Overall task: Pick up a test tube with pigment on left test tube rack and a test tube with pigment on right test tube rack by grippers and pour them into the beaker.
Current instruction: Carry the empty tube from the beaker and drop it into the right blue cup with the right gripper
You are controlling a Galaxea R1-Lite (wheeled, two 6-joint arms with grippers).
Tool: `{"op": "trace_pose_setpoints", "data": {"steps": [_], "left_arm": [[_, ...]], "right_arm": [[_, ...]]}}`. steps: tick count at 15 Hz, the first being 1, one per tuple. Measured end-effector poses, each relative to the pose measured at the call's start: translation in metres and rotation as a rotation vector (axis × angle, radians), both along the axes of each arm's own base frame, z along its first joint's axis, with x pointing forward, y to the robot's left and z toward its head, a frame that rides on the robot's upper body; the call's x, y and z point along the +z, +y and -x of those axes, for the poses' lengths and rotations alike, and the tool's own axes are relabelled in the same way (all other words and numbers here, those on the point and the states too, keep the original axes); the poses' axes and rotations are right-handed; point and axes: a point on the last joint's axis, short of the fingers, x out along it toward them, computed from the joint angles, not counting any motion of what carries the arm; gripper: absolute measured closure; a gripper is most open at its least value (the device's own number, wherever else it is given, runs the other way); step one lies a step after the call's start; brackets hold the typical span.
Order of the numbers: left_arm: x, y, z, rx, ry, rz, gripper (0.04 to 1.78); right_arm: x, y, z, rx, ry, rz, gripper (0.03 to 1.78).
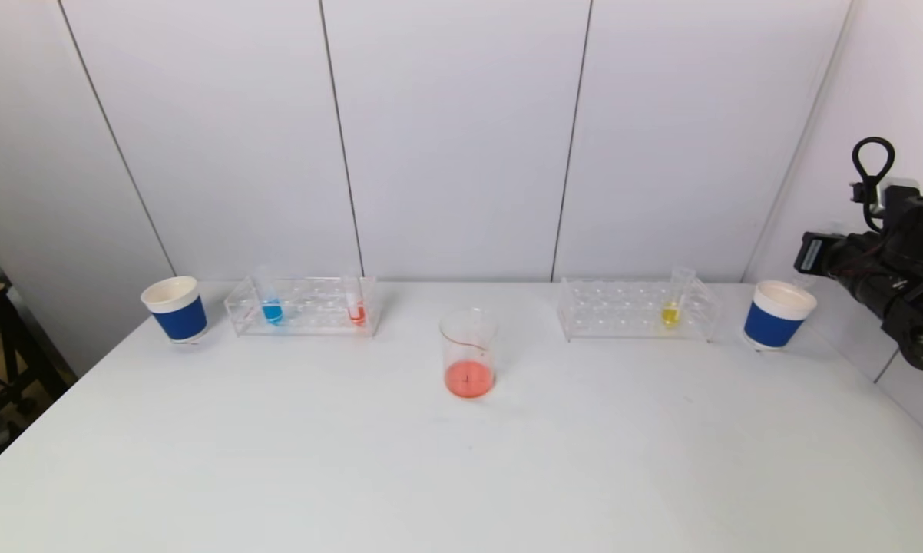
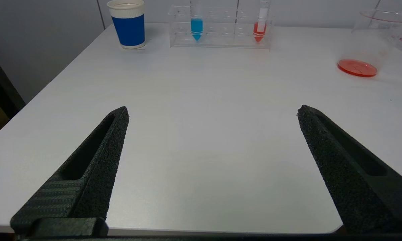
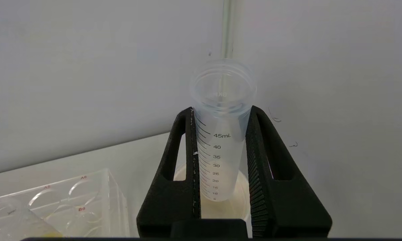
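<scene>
The left test tube rack (image 1: 304, 307) holds a blue-pigment tube (image 1: 272, 311) and a red-pigment tube (image 1: 356, 312). A yellow-pigment tube (image 1: 670, 313) stands in the right rack (image 1: 634, 309). Between the racks is the beaker (image 1: 468, 353), with red-orange liquid at its bottom. My right gripper (image 3: 221, 112) is shut on a clear graduated test tube (image 3: 221, 150) that looks empty, held upright just above the right paper cup (image 3: 217, 207). My left gripper (image 2: 212, 110) hangs open and empty over the table's front left part, well short of the left rack (image 2: 221, 33).
A blue-and-white paper cup (image 1: 176, 309) stands left of the left rack, and another (image 1: 776, 315) right of the right rack, under my right arm (image 1: 884, 269). The wall runs close behind the racks. The table edge drops off at the left.
</scene>
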Motion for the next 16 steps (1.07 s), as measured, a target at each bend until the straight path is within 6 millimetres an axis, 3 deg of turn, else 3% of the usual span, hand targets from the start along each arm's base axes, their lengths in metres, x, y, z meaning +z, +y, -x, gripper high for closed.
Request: {"op": "trace_pose_setpoints", "data": {"steps": [16], "left_arm": [[0.0,0.0,0.0,0.0,0.0,0.0,0.06]], "right_arm": [[-0.03,-0.002,-0.013,0.001,0.055,-0.015,1.35]]}}
